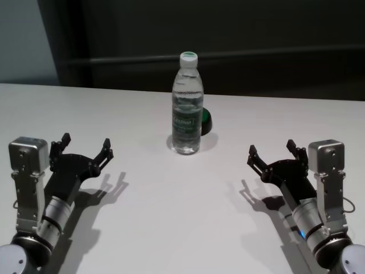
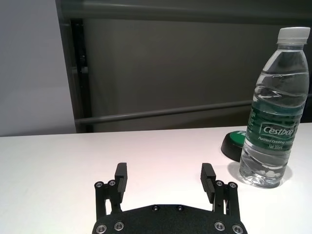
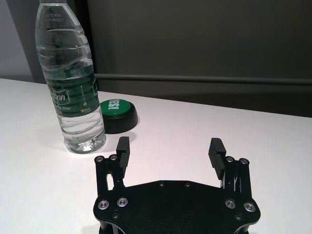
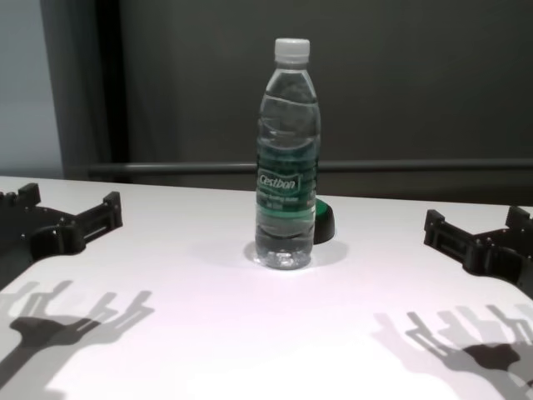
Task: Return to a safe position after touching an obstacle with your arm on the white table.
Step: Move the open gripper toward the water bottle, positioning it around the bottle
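Standing upright on white table (image 1: 142, 228): clear water bottle (image 1: 187, 105), white cap, green label; both grippers' fingers wide

light: bright overhead — dark backdrop | shadows: crisp multi-edged gripper shadows on white table (image 4: 208, 333) | focus: sharp

A tall clear plastic water bottle (image 1: 187, 105) with a white screw cap and a green "Cestbon" label stands upright, capped and nearly full, near the middle of the broad, smooth white table (image 1: 171, 217), towards its far edge, casting a faint shadow around its base.
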